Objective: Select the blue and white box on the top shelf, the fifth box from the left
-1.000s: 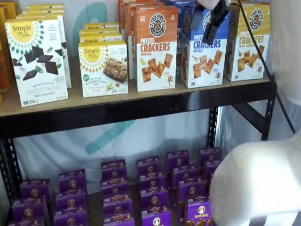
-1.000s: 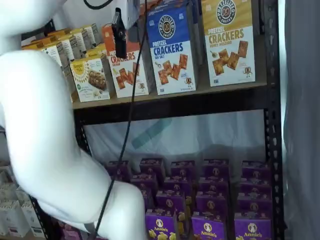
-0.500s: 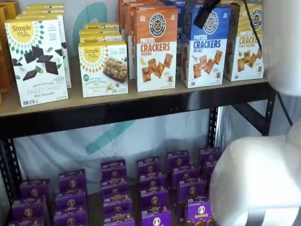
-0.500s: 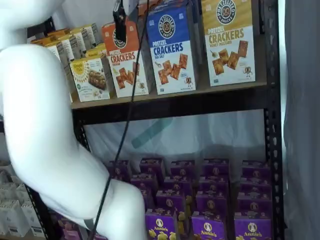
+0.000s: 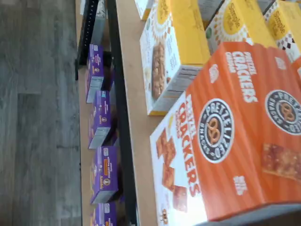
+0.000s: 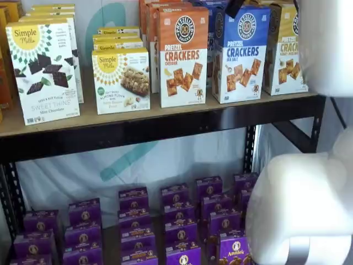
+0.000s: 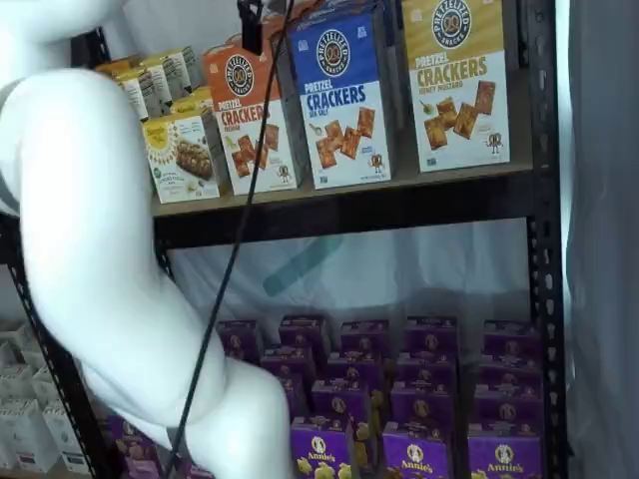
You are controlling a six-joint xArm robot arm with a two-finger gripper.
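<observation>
The blue and white box (image 6: 241, 52) (image 7: 342, 100) stands upright on the top shelf (image 6: 83, 117) (image 7: 439, 178), between an orange cheddar cracker box (image 6: 183, 55) (image 7: 250, 115) and a yellow-topped cracker box (image 6: 288, 47) (image 7: 456, 80). Only the black tips of my gripper (image 6: 234, 8) (image 7: 250, 22) hang from the top edge in both shelf views. They sit in front of the blue box's upper left corner in one and in front of the orange box in the other. Nothing is between the fingers, which stand wide apart. The wrist view holds the orange box (image 5: 235, 136), not the blue one.
Simple Mills boxes (image 6: 121, 77) (image 6: 43, 72) fill the shelf's left part. Purple Annie's boxes (image 6: 179, 221) (image 7: 419, 399) crowd the lower shelf. My white arm (image 7: 110, 259) (image 6: 303, 204) covers one side of each shelf view, with a black cable (image 7: 240, 230) hanging down.
The gripper has risen steadily, from in front of the boxes' upper halves to the top edge of both shelf views. All boxes stayed put.
</observation>
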